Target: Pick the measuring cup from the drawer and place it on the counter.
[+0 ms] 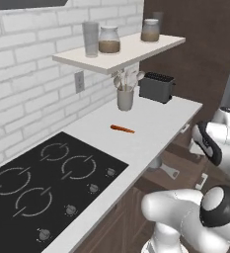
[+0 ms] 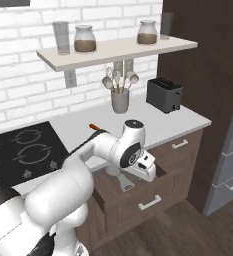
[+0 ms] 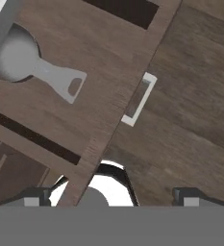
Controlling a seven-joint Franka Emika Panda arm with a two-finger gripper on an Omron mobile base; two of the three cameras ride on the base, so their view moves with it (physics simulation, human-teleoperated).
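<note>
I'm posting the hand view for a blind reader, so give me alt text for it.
Looking down into an open dark brown drawer, a small grey metal measuring cup lies inside at the upper left, its flat handle pointing toward the drawer front. The drawer's pale bar handle sits mid-frame over wood flooring, and the open end effector shows its fingertips at the bottom edge.

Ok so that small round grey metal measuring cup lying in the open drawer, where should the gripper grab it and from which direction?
Probably from above. The small round grey metal measuring cup sits upright on the floor of the open dark brown wooden drawer, its bowl partly tucked under the pale counter edge. Its short flat handle points out into the open part, so close the open gripper across the handle's narrow width.
</note>
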